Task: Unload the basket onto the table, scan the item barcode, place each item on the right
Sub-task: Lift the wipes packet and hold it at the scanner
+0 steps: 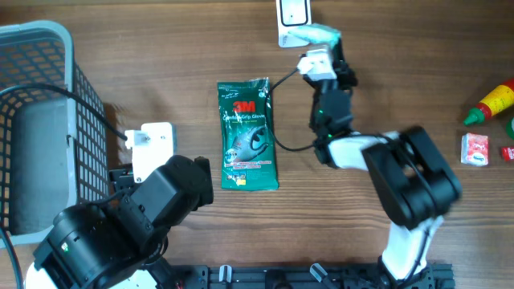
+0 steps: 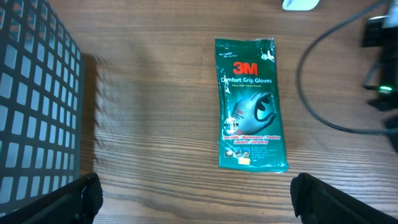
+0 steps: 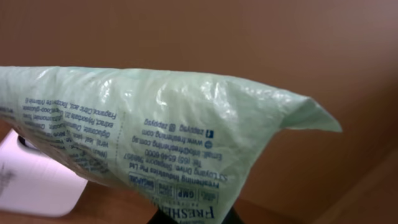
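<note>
Just below the white scanner [image 1: 293,12], right gripper [image 3: 193,216] clamps pale green packet [image 3: 161,130]; should turn barcode side scannerward, keep steady. Left gripper [image 2: 202,202] spread wide, empty.

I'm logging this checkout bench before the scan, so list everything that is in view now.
Green 3M glove packet: 1, green, table centre.
Pale green printed plastic packet: 1, pale green, held at far side.
Grey mesh basket: 1, grey, left edge.
White boxy device: 1, white, beside basket.
White scanner-like unit: 1, white, far edge.
Red-yellow squeeze bottle: 1, red-yellow, right edge.
Small red-white box: 1, red-white, right edge.
Wooden table: 1, brown, underneath.
Left gripper: 1, black, open, near basket.
Right gripper: 1, black, shut on that packet.
</note>
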Motion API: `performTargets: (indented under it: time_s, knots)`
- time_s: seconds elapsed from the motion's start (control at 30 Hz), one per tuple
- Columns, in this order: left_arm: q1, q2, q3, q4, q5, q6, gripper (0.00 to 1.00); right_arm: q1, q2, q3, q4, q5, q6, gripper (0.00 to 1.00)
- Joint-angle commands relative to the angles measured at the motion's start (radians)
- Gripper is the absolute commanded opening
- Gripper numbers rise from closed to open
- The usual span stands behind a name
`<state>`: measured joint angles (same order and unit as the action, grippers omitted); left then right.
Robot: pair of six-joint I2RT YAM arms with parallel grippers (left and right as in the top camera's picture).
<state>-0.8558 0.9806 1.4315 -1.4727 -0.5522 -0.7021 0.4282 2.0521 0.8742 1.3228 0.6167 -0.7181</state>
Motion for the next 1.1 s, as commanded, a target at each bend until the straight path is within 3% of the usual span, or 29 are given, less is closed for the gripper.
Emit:
performTargets:
  time_s: [0.0, 0.1, 0.27, 0.83, 0.93, 1.07]
  knots:
    - [0.001, -0.003, 0.003, 0.002, -0.003, -0.013, 1.0, -0.007, 0.1, 0.167, 0.015, -0.023, -0.094, 0.05]
    - [0.001, -0.003, 0.003, 0.002, -0.002, -0.013, 1.0, -0.023, 0.164, 0.274, 0.006, -0.024, -0.095, 0.05]
    - [0.001, -0.003, 0.003, 0.002, -0.003, -0.013, 1.0, -0.071, 0.271, 0.457, -0.149, -0.026, -0.11, 0.05]
    - [0.001, -0.003, 0.003, 0.002, -0.003, -0.013, 1.0, -0.096, 0.431, 0.723, -0.272, -0.086, -0.11, 0.05]
    - [0.001, -0.003, 0.003, 0.002, -0.002, -0.013, 1.0, -0.097, 0.431, 0.727, -0.249, -0.03, -0.058, 0.04]
    - [0.001, -0.003, 0.003, 0.002, -0.003, -0.013, 1.0, -0.123, 0.429, 0.779, -0.227, 0.184, -0.021, 0.04]
